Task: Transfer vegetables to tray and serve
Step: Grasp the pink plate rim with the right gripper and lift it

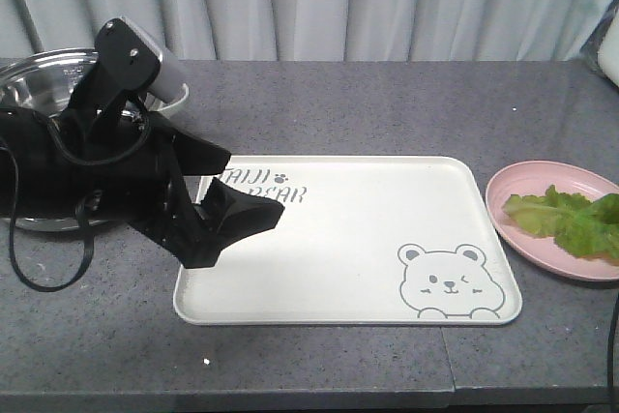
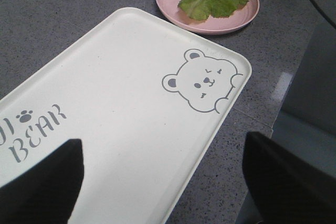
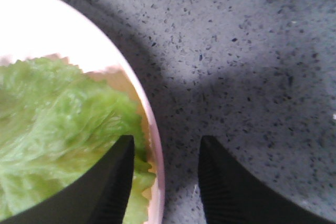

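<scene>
The grey speckled tabletop [image 1: 387, 103] is carrying everything here. The cream tray [image 1: 368, 229] is lying flat at its middle, its long side running left to right and its surface bare apart from the grey lettering [image 1: 261, 191] at the back left and the winking bear drawing [image 1: 443, 282] at the front right.

The black left hand [image 1: 240, 234] is hanging over the tray's left end. Its jaws are standing wide apart and gripping nothing; in the left wrist view one finger is showing above the tray and the other beyond its near rim.

Behind that arm a steel bowl [image 1: 29, 79] is sitting at the tabletop's left edge.

The round pink plate [image 1: 542, 181] is resting just beside the tray's right end, apart from it. The lettuce leaf [image 1: 571, 220] is lying on this plate, not on the tray.

The right hand [image 3: 167, 182] is hovering low at the plate's rim with its jaws parted: one finger [image 3: 105, 192] is sitting over the leaf, possibly touching it, and the other is standing over bare tabletop outside the rim.
</scene>
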Controlling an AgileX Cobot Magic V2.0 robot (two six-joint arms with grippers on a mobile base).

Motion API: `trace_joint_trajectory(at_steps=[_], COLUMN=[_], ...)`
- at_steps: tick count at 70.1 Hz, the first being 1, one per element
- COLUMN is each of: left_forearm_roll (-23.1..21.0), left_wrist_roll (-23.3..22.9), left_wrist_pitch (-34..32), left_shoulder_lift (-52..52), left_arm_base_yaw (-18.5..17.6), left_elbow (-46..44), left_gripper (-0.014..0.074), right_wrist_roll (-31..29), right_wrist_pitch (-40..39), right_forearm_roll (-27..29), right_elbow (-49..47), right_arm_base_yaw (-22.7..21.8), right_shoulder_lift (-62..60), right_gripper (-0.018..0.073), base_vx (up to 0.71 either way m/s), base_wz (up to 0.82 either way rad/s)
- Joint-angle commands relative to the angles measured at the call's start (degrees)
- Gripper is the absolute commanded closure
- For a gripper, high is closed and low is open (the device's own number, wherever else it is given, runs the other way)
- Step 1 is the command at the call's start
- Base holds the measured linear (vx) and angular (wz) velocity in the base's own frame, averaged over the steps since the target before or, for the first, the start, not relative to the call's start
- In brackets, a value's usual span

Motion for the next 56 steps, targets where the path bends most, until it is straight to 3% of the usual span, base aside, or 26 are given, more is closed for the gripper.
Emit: trace_joint_trajectory(at_steps=[1,14,38,56], left_forearm_roll=[-2.36,-2.36,-2.36,-2.36], left_wrist_roll=[-0.13,-0.13,-0.13,-0.13], left_wrist_pitch=[-1.9,-1.9,-1.9,-1.9], left_shoulder_lift=[-1.83,-1.83,-1.83,-1.83], left_arm_base_yaw=[-0.15,-0.15,-0.15,-0.15], left_elbow=[-1.52,-1.52,-1.52,-1.52], left_gripper=[0.0013,0.0013,0.0013,0.0013], right_wrist_roll=[-1.23,-2.56,-3.15,-3.15], right_wrist_pitch=[-0.86,-0.4,0.59,0.65], right_forearm_roll=[1.98,2.46,2.19,2.12], right_elbow=[-1.7,-1.7,-1.7,-1.7], right_arm_base_yaw=[-0.26,-0.26,-0.33,-0.33], right_shoulder_lift=[-1.74,-1.0,-1.0,-2.61], right_gripper=[0.0287,0.0333,0.0573,0.0569], base_vx=[0.0,0.0,0.0,0.0], base_wz=[0.0,0.0,0.0,0.0])
